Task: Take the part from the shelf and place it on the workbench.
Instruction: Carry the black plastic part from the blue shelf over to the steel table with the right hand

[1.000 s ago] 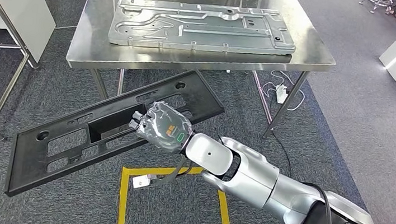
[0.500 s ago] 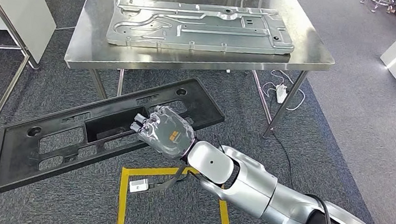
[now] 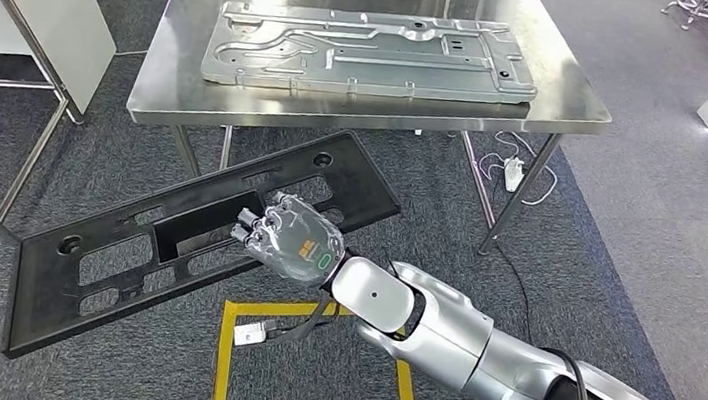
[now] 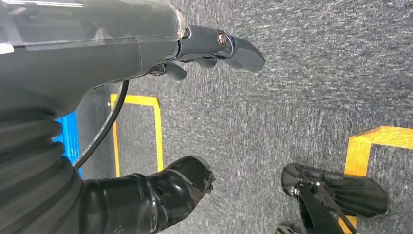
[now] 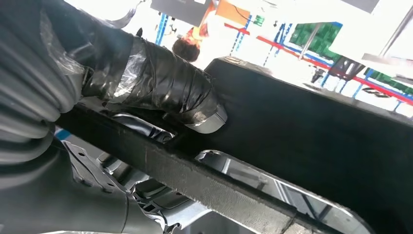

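With our right robot hand (image 3: 293,238) gripping the long black plastic panel (image 3: 123,244) mid-span, short of the bench's (image 3: 583,95) front edge, and our left robot hand (image 4: 214,46) empty and open, the overhanging end could swing and clip that edge.

The right hand (image 3: 293,241) has its fingertips tucked into a cut-out of the long black plastic panel (image 3: 122,254), so from above its grip is hidden under the clear-wrapped back of the hand, and in the right wrist view the panel (image 5: 311,141) runs off the frame with only the taped thumb (image 5: 165,87) pressed on it plain to see. The far edge of the steel workbench (image 3: 360,110) is cut off at the top, and the bright hall behind the panel is partly washed out but still readable. The left hand (image 4: 160,122) is cropped at the frame's edge, with the dark fingers (image 4: 229,46) and thumb apart over grey carpet.
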You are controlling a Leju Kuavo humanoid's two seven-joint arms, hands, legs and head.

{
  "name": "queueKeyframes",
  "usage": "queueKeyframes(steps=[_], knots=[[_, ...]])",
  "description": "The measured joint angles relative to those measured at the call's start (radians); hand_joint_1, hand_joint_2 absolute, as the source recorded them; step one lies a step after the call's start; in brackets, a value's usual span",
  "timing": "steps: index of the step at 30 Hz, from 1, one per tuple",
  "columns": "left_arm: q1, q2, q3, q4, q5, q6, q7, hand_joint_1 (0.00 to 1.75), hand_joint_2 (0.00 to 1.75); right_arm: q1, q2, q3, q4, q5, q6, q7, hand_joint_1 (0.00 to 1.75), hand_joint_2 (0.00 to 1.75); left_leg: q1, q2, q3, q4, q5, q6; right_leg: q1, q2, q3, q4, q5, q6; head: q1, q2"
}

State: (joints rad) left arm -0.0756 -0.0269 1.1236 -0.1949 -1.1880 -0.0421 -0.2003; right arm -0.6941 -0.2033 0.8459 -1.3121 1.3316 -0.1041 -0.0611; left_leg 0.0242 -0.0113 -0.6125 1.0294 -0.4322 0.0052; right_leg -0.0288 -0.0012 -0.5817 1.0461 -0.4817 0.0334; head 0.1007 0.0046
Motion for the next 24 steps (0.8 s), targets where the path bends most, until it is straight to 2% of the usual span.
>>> queueKeyframes(steps=[1,4,5,8,15,24], knots=[[0.0,0.001,0.001,0.0,0.0,0.0,0.0,0.0,1.75,-0.001,0.0,0.0,0.001,0.0,-0.001,0.0,1.75,1.75,-0.002,-0.001,-0.002,0.002,-0.003,0.002,0.002,0.001,0.002,-0.008,-0.003,-0.003,0.0,0.0],[0.001,0.002,0.003,0.0,-0.002,0.0,0.0,0.0,1.75,-0.002,0.001,0.0,0.006,0.0,-0.001,0.0,1.75,1.75,-0.001,-0.002,-0.001,-0.002,-0.003,0.02,0.005,0.001,0.002,-0.011,0.0,-0.01,0.0,0.0],[0.001,0.002,0.004,0.0,-0.003,0.0,0.0,0.0,1.75,-0.002,0.002,0.0,0.008,0.0,-0.001,0.0,1.75,1.75,-0.001,-0.002,0.0,-0.005,0.0,0.02,0.006,0.001,0.002,-0.011,0.0,-0.013,0.0,0.0],[0.001,0.004,0.007,0.0,-0.002,0.0,0.0,0.0,1.75,-0.002,0.002,0.0,0.012,0.0,0.0,0.0,1.75,1.75,0.0,-0.002,0.006,-0.013,0.006,0.009,0.007,0.001,0.001,-0.01,0.0,-0.018,0.0,0.0],[0.001,0.004,0.012,0.0,0.001,0.002,0.007,0.0,1.75,-0.005,0.006,0.0,0.028,0.0,0.002,0.0,1.75,1.75,0.002,-0.003,0.007,-0.018,0.007,-0.019,0.009,0.001,0.0,-0.008,-0.002,-0.023,0.0,0.0],[0.001,0.004,0.015,0.0,-0.004,-0.002,-0.007,0.0,1.75,-0.007,0.016,-0.001,0.043,-0.002,0.002,0.0,1.75,1.75,-0.001,-0.003,0.004,-0.013,0.005,-0.022,0.009,0.001,0.001,-0.009,-0.002,-0.022,0.0,0.0]])
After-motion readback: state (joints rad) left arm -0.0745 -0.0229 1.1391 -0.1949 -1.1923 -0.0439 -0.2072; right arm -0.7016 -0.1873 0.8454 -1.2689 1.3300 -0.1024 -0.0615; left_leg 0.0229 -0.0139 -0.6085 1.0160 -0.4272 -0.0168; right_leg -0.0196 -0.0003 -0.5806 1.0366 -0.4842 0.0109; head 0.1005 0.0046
